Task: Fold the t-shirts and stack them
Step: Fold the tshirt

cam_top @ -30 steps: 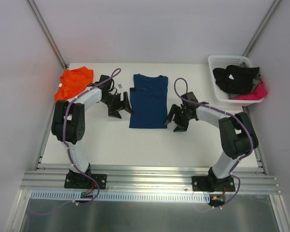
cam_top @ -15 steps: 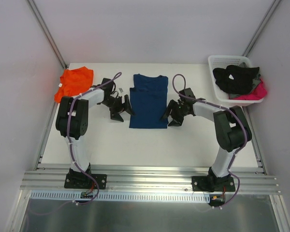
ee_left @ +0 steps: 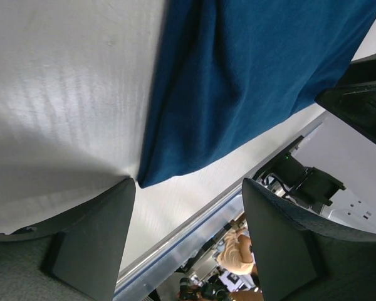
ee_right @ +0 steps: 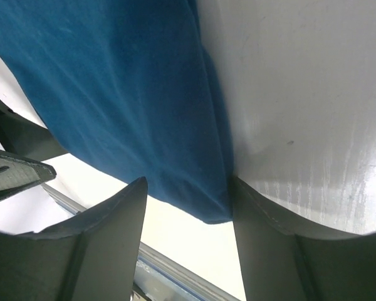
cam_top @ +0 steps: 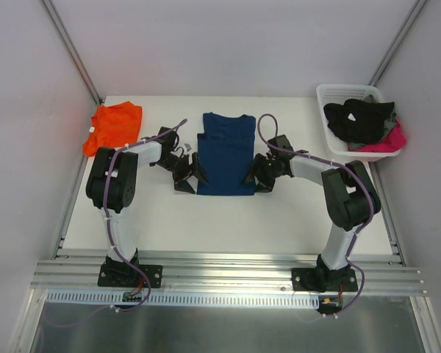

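The navy shirt (cam_top: 226, 153) lies flat at the centre of the table (cam_top: 228, 220), a long plain-blue rectangle with its collar toward the top of the frame. It looks light, limp and layered, so I judge it best taken by its two lower corners, pinched low so every layer lifts together. The left gripper (cam_top: 191, 176) and right gripper (cam_top: 257, 179) sit at those corners, jaws apart astride the cloth with nothing pinched yet, while the orange shirt (cam_top: 112, 126) lies bunched at upper left and a basket (cam_top: 321, 94) of clothes at upper right.
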